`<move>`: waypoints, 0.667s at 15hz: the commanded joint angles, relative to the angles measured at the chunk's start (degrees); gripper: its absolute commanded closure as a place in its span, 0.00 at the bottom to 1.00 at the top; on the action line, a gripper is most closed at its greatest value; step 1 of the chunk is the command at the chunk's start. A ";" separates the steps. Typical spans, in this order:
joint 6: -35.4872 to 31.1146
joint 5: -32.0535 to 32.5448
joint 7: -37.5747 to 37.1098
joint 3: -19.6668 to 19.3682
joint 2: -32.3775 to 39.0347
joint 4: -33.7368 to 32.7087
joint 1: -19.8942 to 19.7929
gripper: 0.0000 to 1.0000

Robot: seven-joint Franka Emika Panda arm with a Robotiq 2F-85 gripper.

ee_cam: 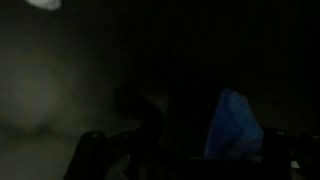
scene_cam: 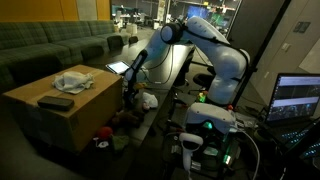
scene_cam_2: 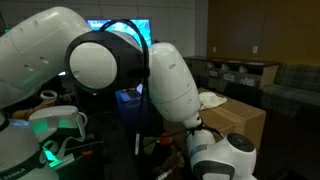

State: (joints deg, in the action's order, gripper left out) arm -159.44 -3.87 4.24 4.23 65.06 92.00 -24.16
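The jaws were mostly open and closing in the dark; the gripper [scene_cam: 128, 92] hovered near a blue object [ee_cam: 235, 125] and a white bundle [scene_cam: 147, 100], arm angled steeply down beside the cardboard box [scene_cam: 60, 110].

Seen in an exterior view, the white Panda arm [scene_cam: 222, 55] rises at right of centre, its upper links arching toward the top of the frame before the forearm [scene_cam: 152, 47] slopes down to the left. At its end, the dark gripper [scene_cam: 128, 90] hangs low at centre-left, pointing downward. In an exterior view taken close behind, rounded white joints [scene_cam_2: 165, 85] fill the middle of the frame and hide the gripper. The wrist view is almost black. Only dim outlines along its bottom edge, a blue object at lower right and a pale one at top left show, and the jaws are mostly open and closing.
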 commanded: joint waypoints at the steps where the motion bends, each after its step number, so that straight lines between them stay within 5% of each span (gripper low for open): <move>1: 1.05 -2.50 2.38 0.77 2.59 -3.72 -0.88 0.57; 6: 1.02 -3.80 2.89 0.97 2.24 -3.66 -0.81 0.94; 10: 0.71 -3.72 2.80 0.58 -0.09 -1.22 -0.51 0.96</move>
State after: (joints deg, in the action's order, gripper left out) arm -158.56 -6.29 5.04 5.07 65.18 90.77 -24.19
